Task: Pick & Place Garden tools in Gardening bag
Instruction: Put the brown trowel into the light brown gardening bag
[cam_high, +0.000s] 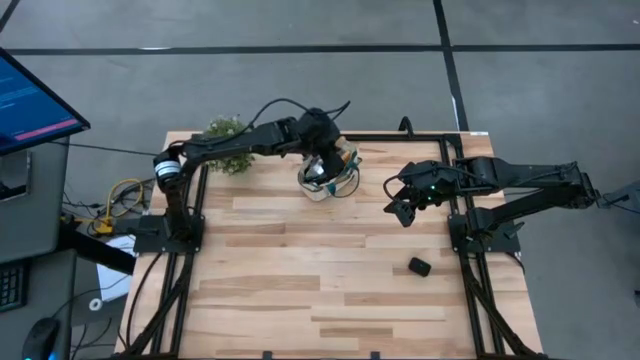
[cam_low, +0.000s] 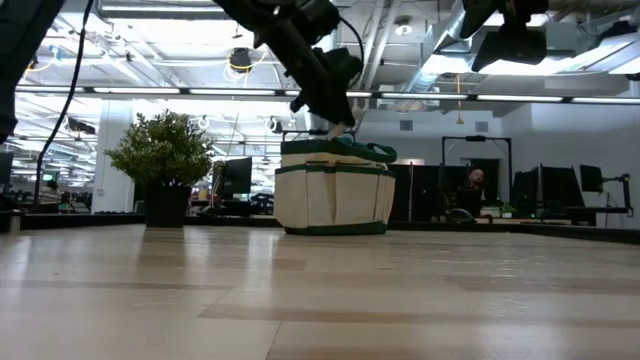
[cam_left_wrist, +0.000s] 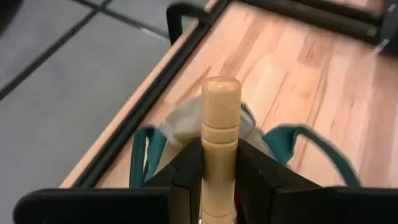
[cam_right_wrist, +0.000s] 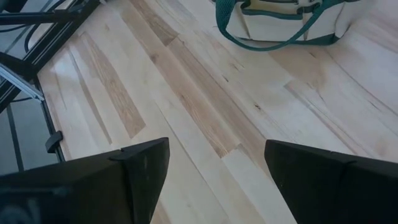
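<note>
We count one gardening bag (cam_high: 328, 176) on the table, a round beige tote with green trim, standing upright near the far edge just beside one bushy green plant (cam_high: 228, 142). One small black lump (cam_high: 419, 266) lies well apart, toward the right side of the wooden table (cam_high: 300, 300).

Of the garden tools, we can pick out just one for certain: a tool with a light wooden handle (cam_left_wrist: 220, 149), and it's clamped between the fingers of the left gripper (cam_left_wrist: 220, 180), right above the bag's mouth. In the left wrist view that handle stands straight up between the two dark fingers, with the bag's green loop handles (cam_left_wrist: 298, 140) spread beneath it.

Inside the bag we see something pale and silvery in the high view, but we cannot tell how many tools that is.

Over on the right, the right gripper (cam_high: 405, 203) hangs above bare table, well clear of the bag, its fingers (cam_right_wrist: 146, 168) spread wide apart around nothing.

In the low view, a person sits far back in the room.
</note>
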